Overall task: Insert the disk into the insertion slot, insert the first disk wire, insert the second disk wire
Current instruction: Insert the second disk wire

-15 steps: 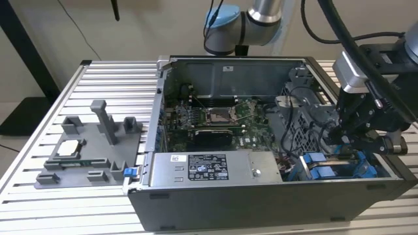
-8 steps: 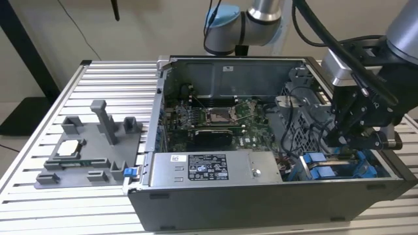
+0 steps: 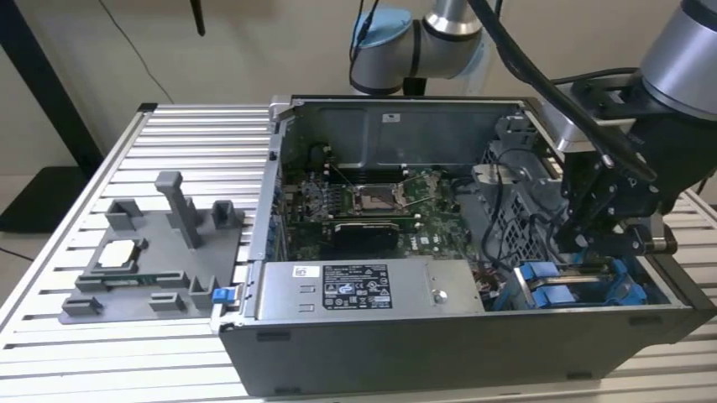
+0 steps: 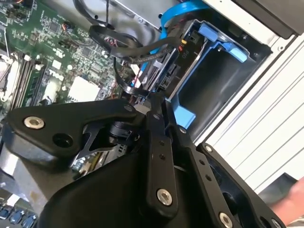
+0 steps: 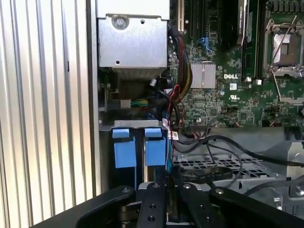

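My gripper (image 3: 605, 252) reaches down into the front corner of the open computer case on the exterior view's right, over the insertion slot (image 3: 560, 290) with its blue rails. In the second wrist view the black fingers (image 4: 159, 142) are shut, their tips pinching the end of a black disk wire (image 4: 124, 78) that loops up from them. Just past the tips, the dark connector edge of the disk (image 4: 165, 76) sits inside the blue-railed slot (image 4: 223, 42). In the first wrist view two blue tabs (image 5: 124, 152) stand right in front of the shut fingers (image 5: 152, 204).
The grey power-supply box (image 3: 358, 290) lies along the case's front, beside the slot. Behind it is the motherboard (image 3: 370, 201), with loose black cables (image 5: 228, 142) crossing a perforated metal cage. A grey fixture (image 3: 146, 252) stands on the slatted table at the exterior view's left.
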Tool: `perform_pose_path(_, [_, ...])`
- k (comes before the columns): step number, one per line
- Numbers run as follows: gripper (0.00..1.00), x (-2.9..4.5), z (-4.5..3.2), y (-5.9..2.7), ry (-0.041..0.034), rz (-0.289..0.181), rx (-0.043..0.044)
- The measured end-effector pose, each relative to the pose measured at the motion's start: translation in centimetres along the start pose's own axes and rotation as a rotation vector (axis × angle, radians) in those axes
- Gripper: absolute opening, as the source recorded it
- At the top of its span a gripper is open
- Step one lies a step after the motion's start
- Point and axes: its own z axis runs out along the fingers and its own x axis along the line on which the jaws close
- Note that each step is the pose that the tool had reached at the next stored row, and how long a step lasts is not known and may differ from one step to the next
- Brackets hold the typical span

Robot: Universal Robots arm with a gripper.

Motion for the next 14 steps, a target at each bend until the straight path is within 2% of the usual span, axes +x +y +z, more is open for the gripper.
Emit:
perform_pose_path(2, [0.00,-0.01,0.20,0.00,0.0024,-0.005,0.0029])
perform_pose_path(7, [0.00,-0.06,0.60,-0.11,0.0020,-0.020,0.0149])
perform_pose_path(9, [0.00,-0.06,0.76,-0.27,0.0052,-0.023,0.0155])
perform_pose_path(11, [0.00,-0.05,0.91,-0.51,0.0163,-0.025,0.0156])
perform_pose_path(14, [0.00,-0.05,1.11,-0.85,0.0392,-0.028,0.0157])
